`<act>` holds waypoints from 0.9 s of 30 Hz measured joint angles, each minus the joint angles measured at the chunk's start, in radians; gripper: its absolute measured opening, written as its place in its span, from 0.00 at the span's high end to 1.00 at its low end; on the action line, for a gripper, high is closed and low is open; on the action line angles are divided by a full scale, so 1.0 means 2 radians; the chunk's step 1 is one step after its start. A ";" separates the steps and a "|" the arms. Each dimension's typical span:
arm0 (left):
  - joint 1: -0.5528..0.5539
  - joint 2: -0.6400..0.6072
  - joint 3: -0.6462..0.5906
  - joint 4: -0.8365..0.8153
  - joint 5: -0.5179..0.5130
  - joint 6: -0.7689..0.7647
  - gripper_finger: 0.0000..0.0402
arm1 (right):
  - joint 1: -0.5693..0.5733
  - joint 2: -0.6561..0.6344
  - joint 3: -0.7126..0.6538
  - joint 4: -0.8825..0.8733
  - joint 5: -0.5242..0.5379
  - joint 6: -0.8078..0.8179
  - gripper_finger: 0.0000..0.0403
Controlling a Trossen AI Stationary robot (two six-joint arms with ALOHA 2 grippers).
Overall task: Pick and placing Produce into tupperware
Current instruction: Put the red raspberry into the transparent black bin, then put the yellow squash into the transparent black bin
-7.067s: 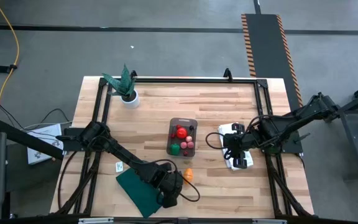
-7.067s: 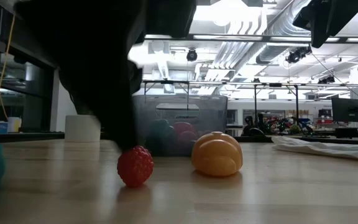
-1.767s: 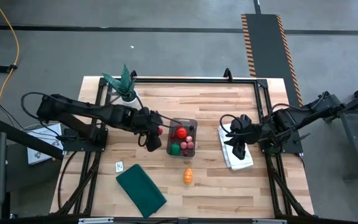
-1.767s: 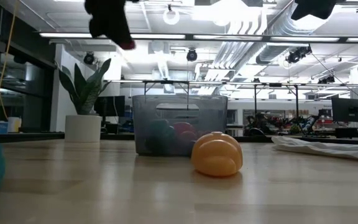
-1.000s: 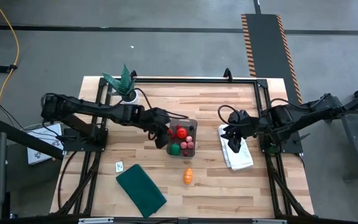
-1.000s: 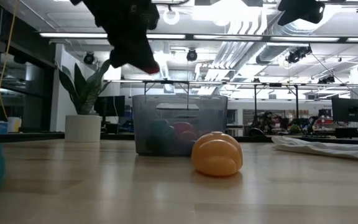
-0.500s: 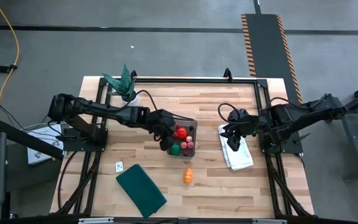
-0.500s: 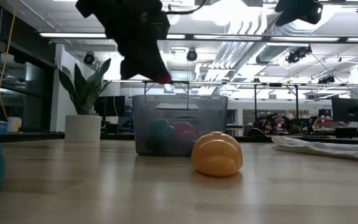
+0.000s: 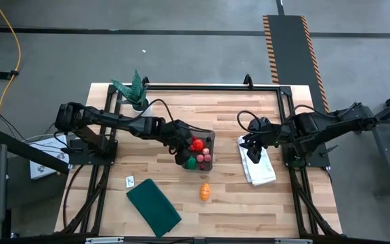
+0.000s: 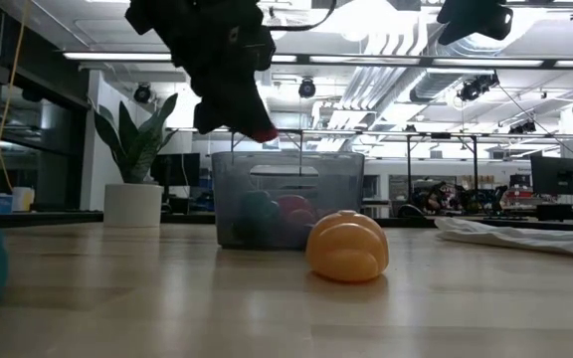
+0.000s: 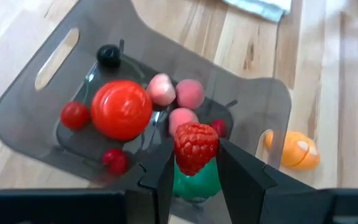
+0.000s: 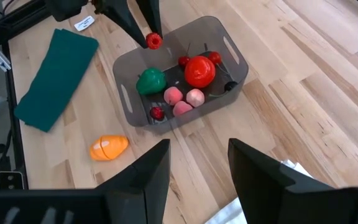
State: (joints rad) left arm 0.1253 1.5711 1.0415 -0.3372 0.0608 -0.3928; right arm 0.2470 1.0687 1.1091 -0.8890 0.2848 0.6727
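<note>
My left gripper hangs over the tupperware, shut on a red raspberry, which also shows in the right wrist view. The clear grey tupperware holds a red ball, a green round piece, pink pieces and small red and dark berries. An orange piece lies on the table nearer the front edge. My right gripper hovers open above the white cloth, holding nothing. My left gripper pinches the raspberry by its two opposite sides between its two fingers. The fingers slant down from the table's left side. The raspberry is lifted clear, just above the tupperware's rim.
A potted plant stands at the far left corner. A dark green cloth lies at the near left with a small white tag beside it. A folded white cloth lies right of the tupperware.
My left gripper has carried the raspberry toward the table's back edge and up, from the table near the green cloth to just over the tupperware, after closing on the berry.
</note>
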 joint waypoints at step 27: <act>0.000 0.001 0.131 -0.105 0.107 -0.005 0.67 | 0.001 0.029 0.000 0.077 -0.073 -0.027 0.62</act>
State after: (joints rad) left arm 0.1246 1.5730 1.3036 -0.5464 0.2758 -0.4027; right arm 0.2493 1.1263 1.1091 -0.7353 0.1383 0.6193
